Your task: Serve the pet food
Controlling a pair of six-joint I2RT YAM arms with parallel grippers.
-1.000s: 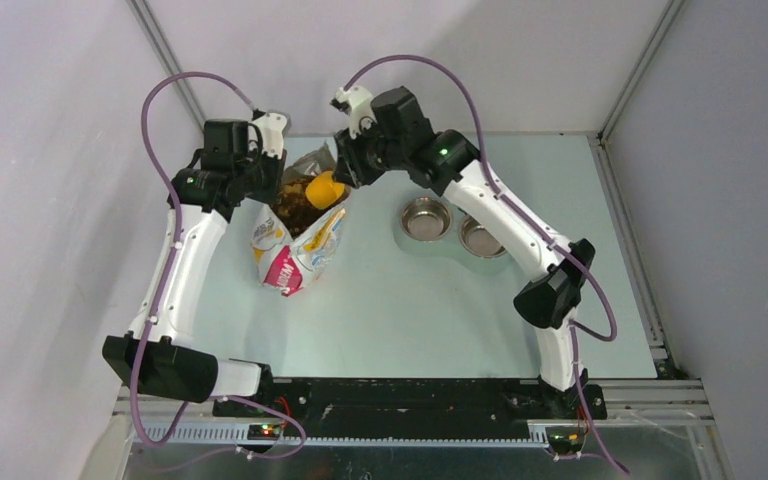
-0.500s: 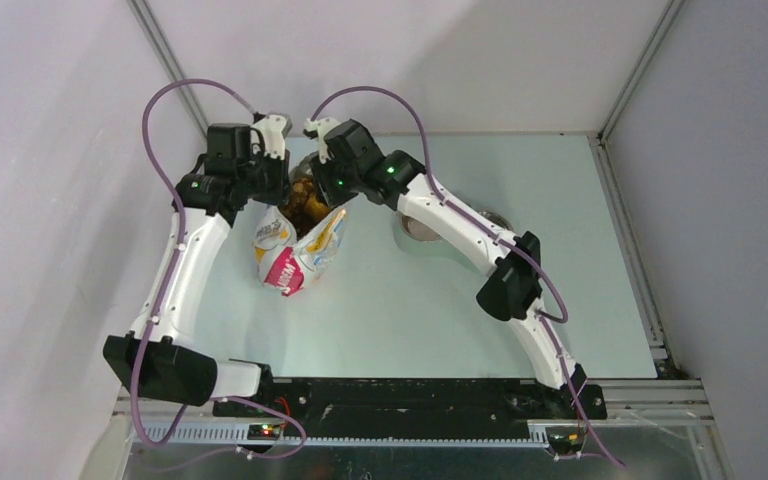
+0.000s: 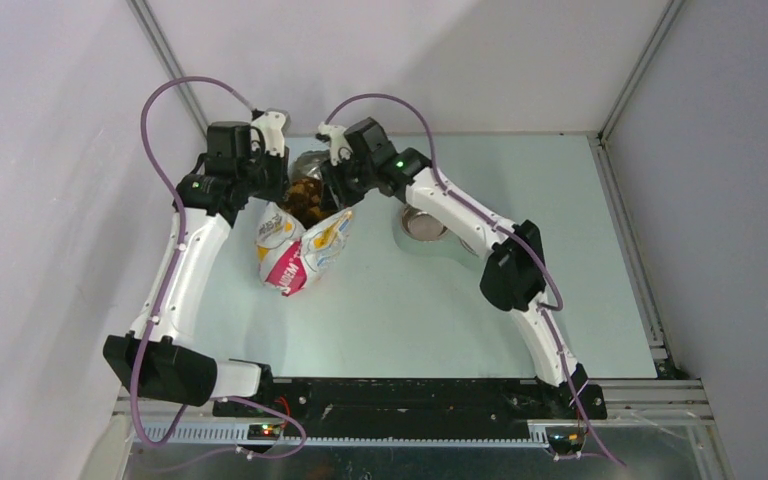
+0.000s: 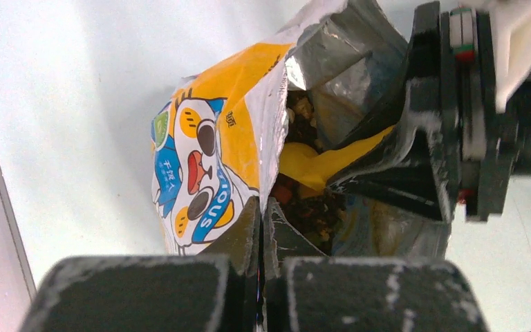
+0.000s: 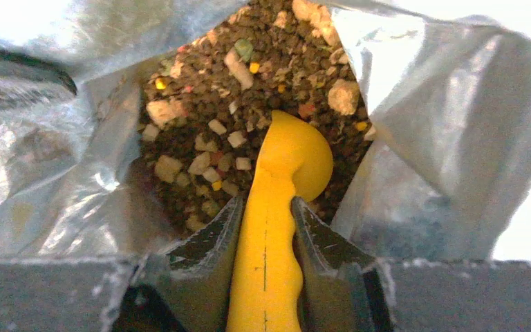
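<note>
The right claw (image 5: 266, 204) is partly closed on the handle of a yellow plastic scoop (image 5: 287, 162), which is gripped between both fingers. Just beyond the fingertips, the scoop's rounded end is set against the pet food (image 5: 207, 90), small brown and tan dry kibble chunks. These are held inside a white printed foil bag (image 4: 211, 152), whose silver walls rise on either side of that claw. The left claw (image 4: 261, 214) is fully closed, with the bag's torn rim pinched between its fingers. Farther off, beside the right claw, a round steel bowl (image 3: 422, 224) is seen on the pale green bench (image 3: 410, 310).

Yellow scoop (image 5: 271, 221) — brown-tan pet food (image 5: 207, 83) — silver-lined bag (image 5: 429, 117).
</note>
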